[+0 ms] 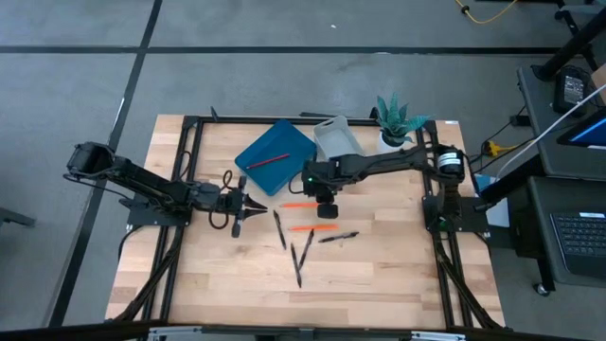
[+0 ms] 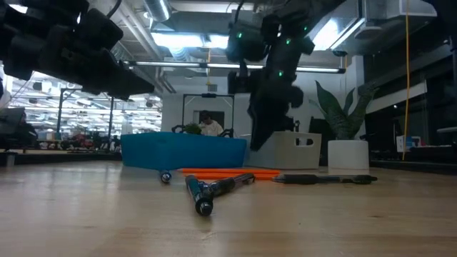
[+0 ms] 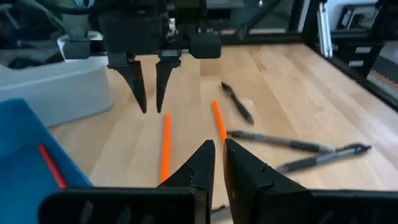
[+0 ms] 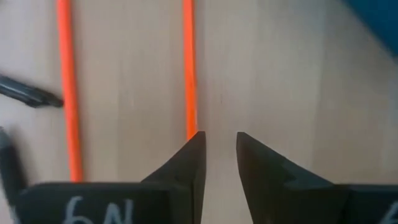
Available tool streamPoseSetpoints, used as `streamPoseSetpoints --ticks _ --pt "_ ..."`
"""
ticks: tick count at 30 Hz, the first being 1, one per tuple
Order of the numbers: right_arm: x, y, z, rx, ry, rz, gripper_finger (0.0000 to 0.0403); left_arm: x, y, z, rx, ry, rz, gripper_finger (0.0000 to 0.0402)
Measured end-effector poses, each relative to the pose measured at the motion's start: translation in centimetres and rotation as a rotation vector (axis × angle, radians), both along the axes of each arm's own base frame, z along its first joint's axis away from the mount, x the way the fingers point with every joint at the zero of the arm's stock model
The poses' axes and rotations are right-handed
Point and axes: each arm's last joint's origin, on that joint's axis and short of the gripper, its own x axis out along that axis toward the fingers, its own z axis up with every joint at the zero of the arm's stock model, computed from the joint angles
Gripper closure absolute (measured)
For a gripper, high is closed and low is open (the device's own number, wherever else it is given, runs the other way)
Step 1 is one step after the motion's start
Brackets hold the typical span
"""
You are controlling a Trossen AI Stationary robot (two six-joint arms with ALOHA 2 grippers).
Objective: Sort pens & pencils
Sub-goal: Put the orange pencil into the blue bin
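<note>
The right tool [image 4: 217,152] hangs point-down over the bench [image 1: 398,284] with a narrow gap between its fingers, holding nothing. One orange pencil [image 4: 188,68] lies just beside its tips, a second [image 4: 68,93] a little farther off. Black pens [image 1: 301,256] lie scattered nearer the bench's front. A red pencil [image 1: 269,160] lies in the blue tray [image 1: 275,156]. The left tool [image 1: 254,207] waits raised at the left, nearly closed and empty.
</note>
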Motion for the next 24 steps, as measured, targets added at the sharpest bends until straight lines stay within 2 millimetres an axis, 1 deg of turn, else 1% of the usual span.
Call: streamPoseSetpoints --ticks 2,5,17,24 --pt "0.2 -0.1 -0.8 -0.011 0.019 -0.003 0.0312 0.0 0.0 -0.1 0.001 0.01 0.0 0.0374" --pt "0.3 -0.1 -1.4 -0.018 0.031 -0.004 0.0312 -0.1 0.0 -0.2 0.003 0.023 0.0 0.0374" --pt "0.5 0.0 -1.8 -0.001 0.026 -0.006 0.0312 -0.1 0.0 -0.2 0.003 0.024 0.0 0.0374" --pt "0.9 0.5 -2.0 0.069 -0.007 0.024 0.0312 -0.1 0.0 -0.2 0.004 0.024 0.0 0.0374"
